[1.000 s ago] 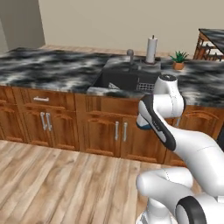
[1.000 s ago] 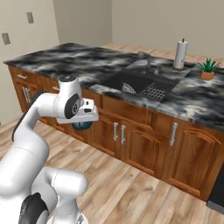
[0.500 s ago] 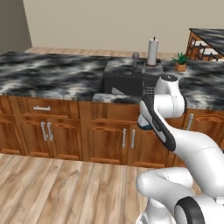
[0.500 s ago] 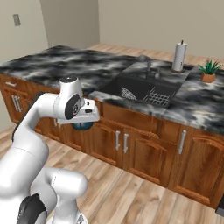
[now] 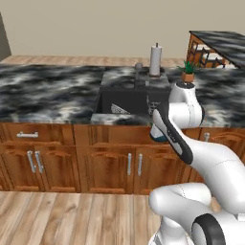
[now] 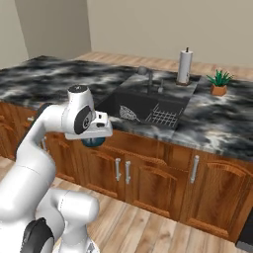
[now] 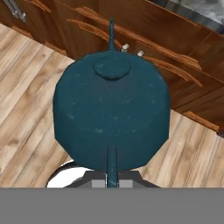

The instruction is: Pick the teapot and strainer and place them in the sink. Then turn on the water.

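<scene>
The tool (image 6: 94,140) was pinching the teapot (image 7: 111,111), its jaws pressed in on the pot's thin arched handle; from the hand camera the teal body hung directly beneath, over the wooden floor (image 7: 30,87), with the cabinet doors (image 7: 144,57) running from 10 to 3 o'clock beyond it. In the right base camera the teapot (image 6: 92,142) sat low, at the cabinet front and below the bench (image 6: 217,118) edge, not yet over the basin.

Judging from this, the step in hand was carrying the teapot to the sink (image 6: 116,101), and the strainer's part looked done, since a wire-mesh bowl, the strainer (image 6: 129,113), already lay in the sink's black basin, toward 2 o'clock from the pot. The next move called for lifting the pot clear above the bench lip, then reaching forward over the basin and lowering it into bare black floor beside the strainer rather than on it.

The bench edge itself stood in the way first. Farther in, the grey wire rack (image 6: 162,117) filled the basin's right part, and the faucet (image 6: 148,76) rose at the back rim, to be turned on afterwards. No water was running. Beyond, at about 2 o'clock, a paper-towel roll (image 6: 185,66) and a potted plant (image 6: 218,83) stood well apart from the path.
</scene>
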Robot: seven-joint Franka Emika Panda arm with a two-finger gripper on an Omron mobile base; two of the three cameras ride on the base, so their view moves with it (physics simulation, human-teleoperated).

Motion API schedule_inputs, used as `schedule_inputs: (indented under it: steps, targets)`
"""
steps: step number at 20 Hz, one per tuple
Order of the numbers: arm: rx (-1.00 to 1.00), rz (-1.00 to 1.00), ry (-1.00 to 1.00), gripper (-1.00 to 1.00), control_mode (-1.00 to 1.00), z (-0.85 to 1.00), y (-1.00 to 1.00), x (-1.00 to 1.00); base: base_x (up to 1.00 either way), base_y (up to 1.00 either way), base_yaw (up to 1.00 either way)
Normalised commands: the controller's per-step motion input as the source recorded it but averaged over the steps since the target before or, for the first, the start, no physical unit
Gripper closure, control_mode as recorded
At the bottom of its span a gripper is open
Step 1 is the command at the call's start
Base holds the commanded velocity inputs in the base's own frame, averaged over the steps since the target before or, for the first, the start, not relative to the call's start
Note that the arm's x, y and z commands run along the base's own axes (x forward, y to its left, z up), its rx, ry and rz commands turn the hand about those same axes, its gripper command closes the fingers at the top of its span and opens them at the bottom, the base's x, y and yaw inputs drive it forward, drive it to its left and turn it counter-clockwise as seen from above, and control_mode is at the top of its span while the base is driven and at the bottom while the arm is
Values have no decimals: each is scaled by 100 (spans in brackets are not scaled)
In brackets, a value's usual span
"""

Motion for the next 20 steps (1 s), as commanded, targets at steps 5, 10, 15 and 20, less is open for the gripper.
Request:
schedule_inputs:
  steps: [5,10,15,20]
  targets:
    - [0,0,0,100,100,0,0,0,46,75,-30]
    - [0,0,0,100,100,0,0,0,61,88,-22]
    - [0,0,0,100,100,0,0,0,91,47,-12]
    - [0,0,0,100,100,0,0,0,91,3,0]
